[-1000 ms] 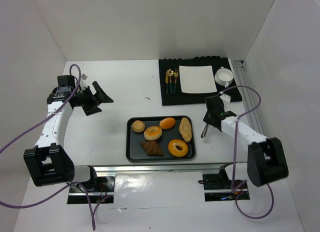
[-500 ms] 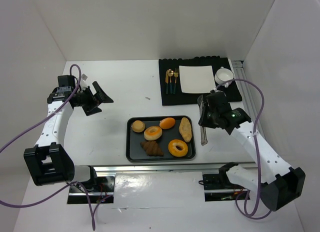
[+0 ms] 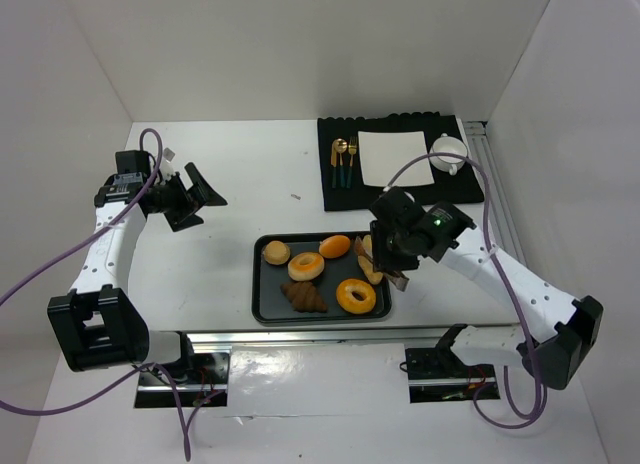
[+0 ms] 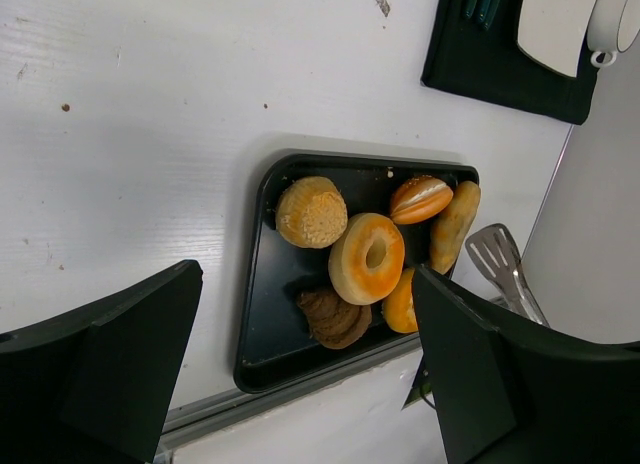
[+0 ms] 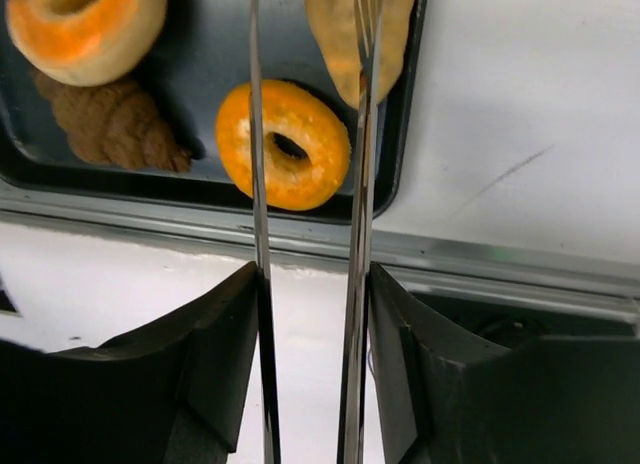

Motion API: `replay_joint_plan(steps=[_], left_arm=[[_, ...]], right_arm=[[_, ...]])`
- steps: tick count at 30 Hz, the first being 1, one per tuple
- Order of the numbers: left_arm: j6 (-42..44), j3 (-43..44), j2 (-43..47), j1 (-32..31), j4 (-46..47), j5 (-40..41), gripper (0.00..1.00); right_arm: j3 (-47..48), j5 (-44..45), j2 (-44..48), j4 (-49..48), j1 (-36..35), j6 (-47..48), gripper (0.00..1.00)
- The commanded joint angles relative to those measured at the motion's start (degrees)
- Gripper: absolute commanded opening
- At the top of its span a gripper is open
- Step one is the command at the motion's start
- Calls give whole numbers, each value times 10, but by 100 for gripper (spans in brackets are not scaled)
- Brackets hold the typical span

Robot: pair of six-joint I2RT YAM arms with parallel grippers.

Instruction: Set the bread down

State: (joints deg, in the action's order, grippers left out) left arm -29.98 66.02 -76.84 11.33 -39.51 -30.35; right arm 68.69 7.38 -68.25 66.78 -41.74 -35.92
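Picking up: right gripper (image 5: 312, 319) clasps tongs (image 5: 258, 184), blades seemingly parted over the loaf (image 5: 335, 34); next, lower and squeeze. Left gripper (image 3: 197, 199) gapes empty.

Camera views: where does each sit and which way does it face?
Top external: above and behind, looking down on the white table; both arms show.
Left wrist: high left, facing the black rectangular tray between its open fingers.
Right wrist: over the tray's near edge, looking along metal tongs in its fingers.
Shared by all: the brown croissant-shaped pastry.
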Motion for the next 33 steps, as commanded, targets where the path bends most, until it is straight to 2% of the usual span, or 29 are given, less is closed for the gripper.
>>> replay_joint_plan(steps=[1,11,21,33], left_arm=[[13,23,-2,2,4,-7,100],[13,17,4,2,-1,4,100],[13,12,9,2,-1,4,100],[13,1,9,2,4,-1,100]], right_arm=[[34,47,-11,65,-38,-34,53],[51,121,-74,77,-101,-70,64],[62,185,-137,72,-144,-80,65],[51,190,-137,36,-144,-69,52]])
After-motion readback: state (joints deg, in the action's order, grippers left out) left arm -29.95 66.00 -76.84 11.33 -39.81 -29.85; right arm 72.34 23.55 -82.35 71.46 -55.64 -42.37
